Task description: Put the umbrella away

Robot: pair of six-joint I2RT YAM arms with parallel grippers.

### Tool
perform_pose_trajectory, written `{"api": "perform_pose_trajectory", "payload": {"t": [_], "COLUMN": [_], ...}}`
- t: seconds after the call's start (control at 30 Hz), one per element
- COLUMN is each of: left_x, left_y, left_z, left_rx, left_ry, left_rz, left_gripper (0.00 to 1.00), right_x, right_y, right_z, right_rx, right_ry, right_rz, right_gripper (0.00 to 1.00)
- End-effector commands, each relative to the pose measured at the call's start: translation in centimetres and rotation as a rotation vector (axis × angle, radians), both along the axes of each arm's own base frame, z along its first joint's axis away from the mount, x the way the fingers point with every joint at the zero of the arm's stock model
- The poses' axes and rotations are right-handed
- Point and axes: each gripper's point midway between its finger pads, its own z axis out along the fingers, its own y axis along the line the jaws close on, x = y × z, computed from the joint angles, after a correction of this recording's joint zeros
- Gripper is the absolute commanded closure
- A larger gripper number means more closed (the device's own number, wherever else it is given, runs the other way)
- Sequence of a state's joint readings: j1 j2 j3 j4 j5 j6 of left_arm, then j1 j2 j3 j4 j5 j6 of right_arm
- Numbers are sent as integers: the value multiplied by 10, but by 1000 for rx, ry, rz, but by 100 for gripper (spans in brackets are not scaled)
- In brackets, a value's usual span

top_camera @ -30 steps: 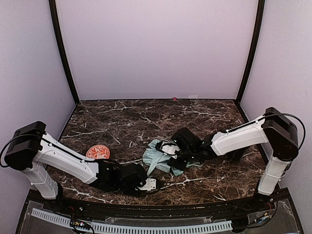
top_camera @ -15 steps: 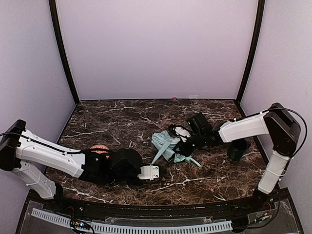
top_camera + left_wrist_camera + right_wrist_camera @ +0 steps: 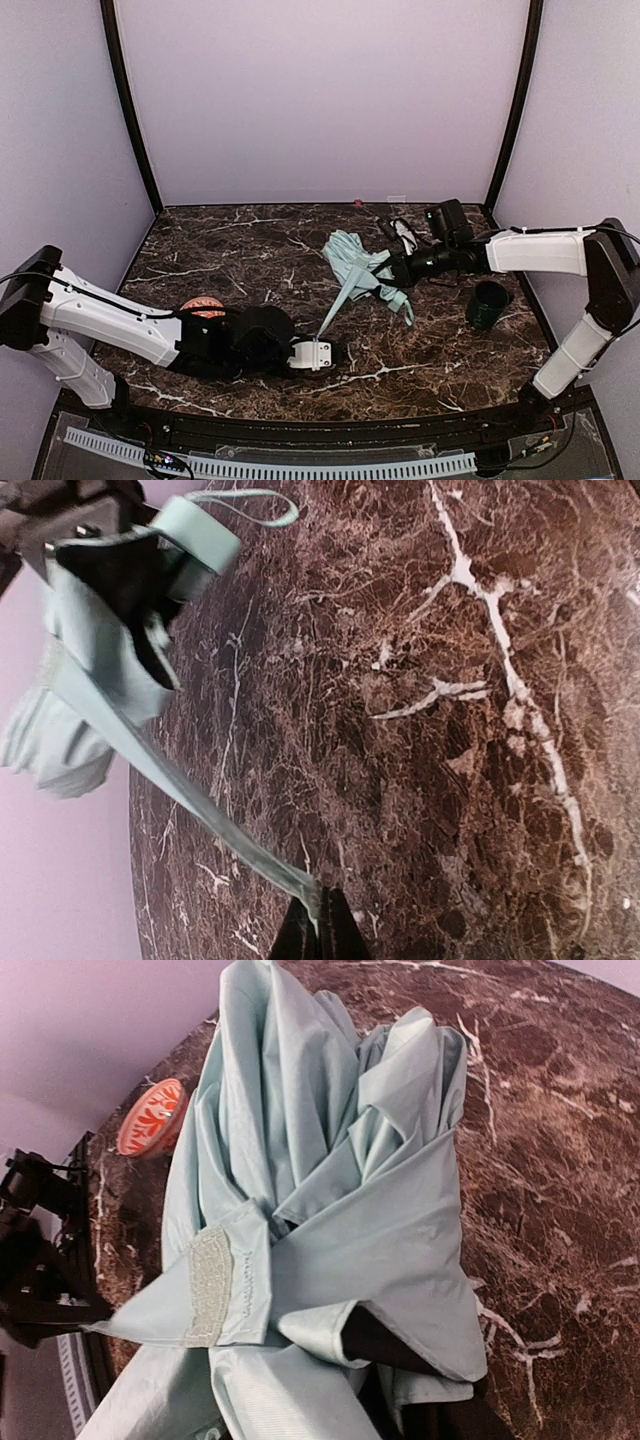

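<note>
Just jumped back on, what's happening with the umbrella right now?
Both arms are on the umbrella. The right claw holds it near the handle end, toward the table's back right, near the dark green cup. The left claw is shut on the end of the closure strap, which runs taut between them. The fabric is loose, not yet wrapped.

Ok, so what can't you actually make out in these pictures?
Right gripper fingers: buried under umbrella fabric, right wrist view.
Umbrella shaft: covered by folds, all views.
Left gripper: mostly cut off by bottom edge, left wrist view.
Orange dish: partly behind left arm, top view.
</note>
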State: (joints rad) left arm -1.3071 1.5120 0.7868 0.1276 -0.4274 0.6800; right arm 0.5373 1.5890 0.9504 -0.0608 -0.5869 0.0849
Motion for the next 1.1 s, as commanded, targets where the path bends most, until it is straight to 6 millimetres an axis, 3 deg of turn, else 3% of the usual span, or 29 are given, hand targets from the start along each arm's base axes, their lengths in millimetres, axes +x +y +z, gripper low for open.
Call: {"api": "perform_pose_trajectory", "payload": {"t": [0.0,0.17,0.37,0.7,0.9,1.0,1.07], "left_x": [12,43,68,93,95,94,95], "left_y": [3,6,11,15,16,11,7], "left_z": [-29,-30,-24,-6,30,34,30], "left_rx": [89,110,124,146,63,49,46], "left_ry": [-81,-190,-299,-505,-663,-672,-654], "left_rz": [-25,25,59,82,88,65,51], "left_gripper": [100,100,100,100,100,100,100], "right_x": [-4,-79,-138,-193,-229,-241,-239], "right_y": [9,19,20,27,28,25,26], "right_z": [104,143,133,114,124,132,129], "right_rx": [247,349,331,261,278,303,287], "right_ry": [-204,-292,-201,-89,-156,-205,-217], "right_rz": [96,399,625,797,928,972,948], "right_gripper": [100,100,100,100,100,100,100]}}
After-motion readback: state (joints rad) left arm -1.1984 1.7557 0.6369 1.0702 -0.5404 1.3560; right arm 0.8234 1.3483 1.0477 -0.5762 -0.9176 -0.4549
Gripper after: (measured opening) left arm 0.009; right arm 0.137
